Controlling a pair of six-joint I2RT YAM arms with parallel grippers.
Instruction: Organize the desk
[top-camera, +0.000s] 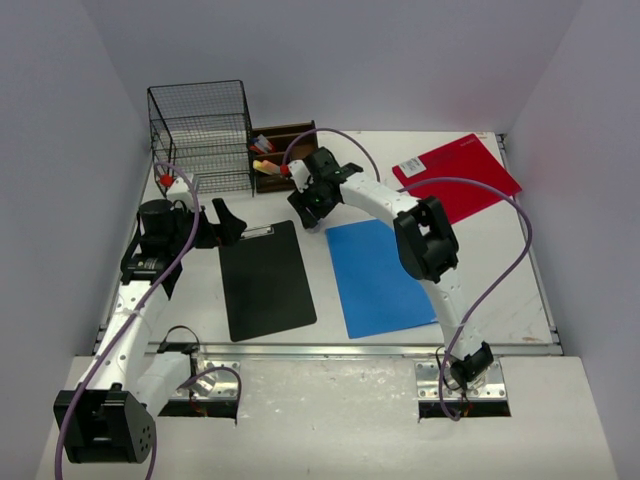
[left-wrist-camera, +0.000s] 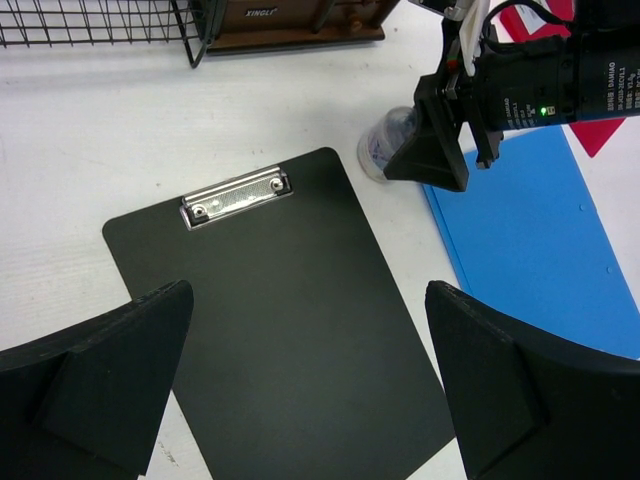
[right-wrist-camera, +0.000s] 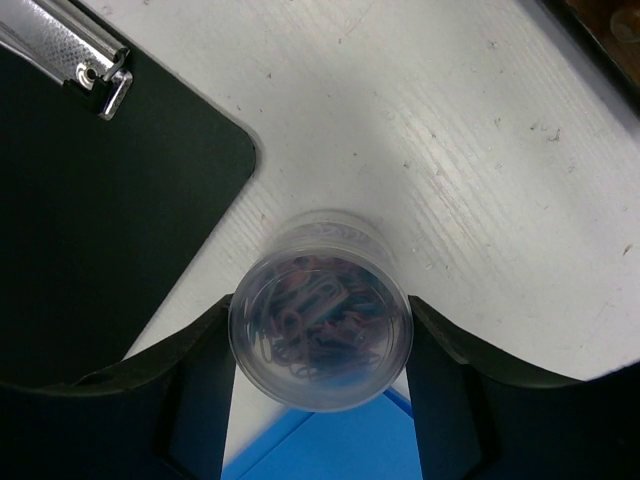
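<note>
Clear plastic tub of paper clips (right-wrist-camera: 320, 310) stands on the white bench (right-wrist-camera: 450, 150), between black clipboard (left-wrist-camera: 280, 330) and blue folder (right-wrist-camera: 330, 450); pick-up step, I judge; right fingers (right-wrist-camera: 450, 400) reach down, pinching its sides; next, a straight lift; left fingers (left-wrist-camera: 100, 380) spread wide, hovering over the clipboard.

High rear view down over the desk (top-camera: 500, 262), both wrist views close, downward, sharing the clipboard (left-wrist-camera: 290, 330)
</note>
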